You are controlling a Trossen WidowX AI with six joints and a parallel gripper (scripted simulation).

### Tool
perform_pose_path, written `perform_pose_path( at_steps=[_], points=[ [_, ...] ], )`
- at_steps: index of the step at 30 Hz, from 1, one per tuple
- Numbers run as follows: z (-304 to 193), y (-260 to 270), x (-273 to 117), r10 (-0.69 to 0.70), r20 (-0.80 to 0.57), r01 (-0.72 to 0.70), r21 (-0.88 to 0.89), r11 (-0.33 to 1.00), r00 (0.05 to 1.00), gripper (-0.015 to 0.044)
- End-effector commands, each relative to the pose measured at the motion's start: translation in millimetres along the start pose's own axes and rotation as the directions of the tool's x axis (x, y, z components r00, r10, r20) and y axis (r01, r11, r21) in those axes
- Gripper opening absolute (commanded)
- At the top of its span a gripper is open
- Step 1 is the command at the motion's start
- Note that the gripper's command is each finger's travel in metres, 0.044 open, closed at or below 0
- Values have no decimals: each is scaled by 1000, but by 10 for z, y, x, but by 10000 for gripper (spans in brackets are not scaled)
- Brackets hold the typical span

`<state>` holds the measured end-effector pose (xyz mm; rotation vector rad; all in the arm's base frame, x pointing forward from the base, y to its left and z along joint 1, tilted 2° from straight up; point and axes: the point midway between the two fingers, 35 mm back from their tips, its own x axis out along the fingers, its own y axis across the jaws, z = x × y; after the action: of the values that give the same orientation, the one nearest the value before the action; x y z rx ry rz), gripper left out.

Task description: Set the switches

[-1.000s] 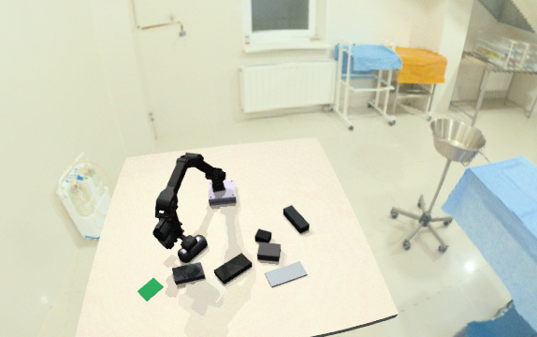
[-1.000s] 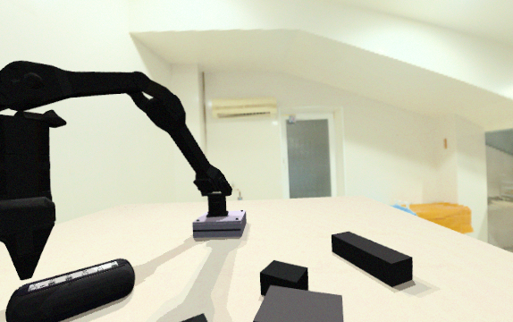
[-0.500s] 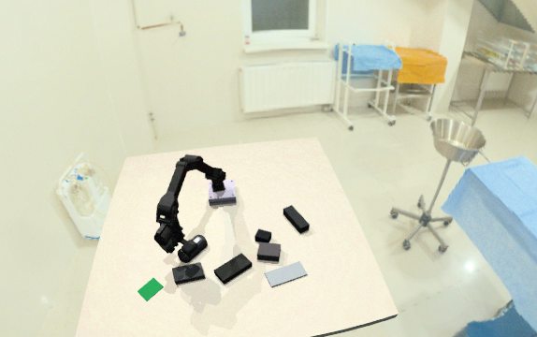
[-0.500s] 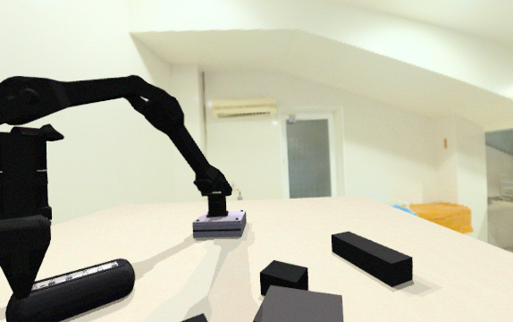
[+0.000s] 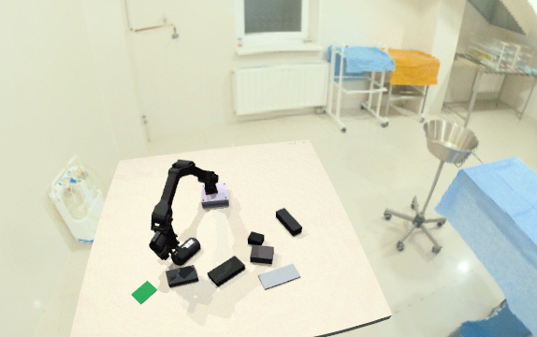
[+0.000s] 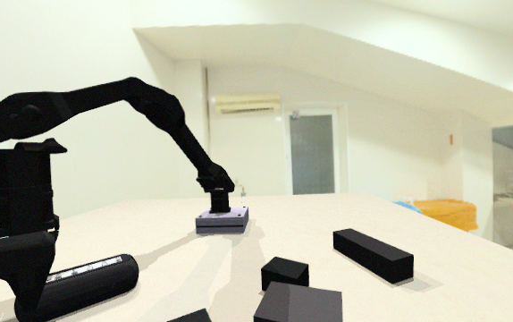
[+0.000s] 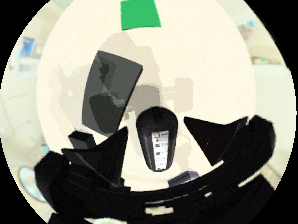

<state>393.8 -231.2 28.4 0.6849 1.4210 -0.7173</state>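
Controller unit (image 5: 189,247) (image 6: 88,285) (image 7: 157,132) within wide-open hand (image 5: 173,256) (image 6: 30,309) (image 7: 156,124)

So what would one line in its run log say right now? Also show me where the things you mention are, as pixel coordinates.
gripper (image 5: 173,256) (image 7: 156,124): open | rounded dark unit (image 6: 79,286) (image 7: 157,137): between fingers, label showing

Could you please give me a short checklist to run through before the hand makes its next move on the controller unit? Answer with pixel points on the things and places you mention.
1. Hand (image 5: 175,255) (image 6: 32,309) (image 7: 156,124) open: ok, its fingers stand wide apart.
2. Controller unit (image 6: 97,281) (image 7: 156,122) lined up between the fingers: ok, the wrist view shows one finger on each side.
3. White printed label (image 5: 189,244) (image 6: 84,269) (image 7: 160,150) facing up: ok.
4. All six squares readable as filled or empty: cannot tell, the print is too small and blurred.
5. Switches matching the label: cannot tell, no rockers show.
6. Unit sitting on its base: not ok, its label side is up.
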Motion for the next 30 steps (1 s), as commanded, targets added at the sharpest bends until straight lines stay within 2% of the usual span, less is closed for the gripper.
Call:
perform_pose_path(
  at_steps=[1, 2, 6, 7, 30],
  points=[
    [-25, -16, 97, -9, -12, 9, 12, 1000, 1000, 440],
    [-25, -16, 99, -9, -12, 9, 13, 1000, 1000, 440],
    [-25, -16, 99, -9, -12, 9, 13, 1000, 1000, 335],
    [-25, -16, 99, -9, -12, 9, 13, 1000, 1000, 328],
    [-41, -15, 37, -9, -12, 9, 13, 1000, 1000, 336]
  ],
)
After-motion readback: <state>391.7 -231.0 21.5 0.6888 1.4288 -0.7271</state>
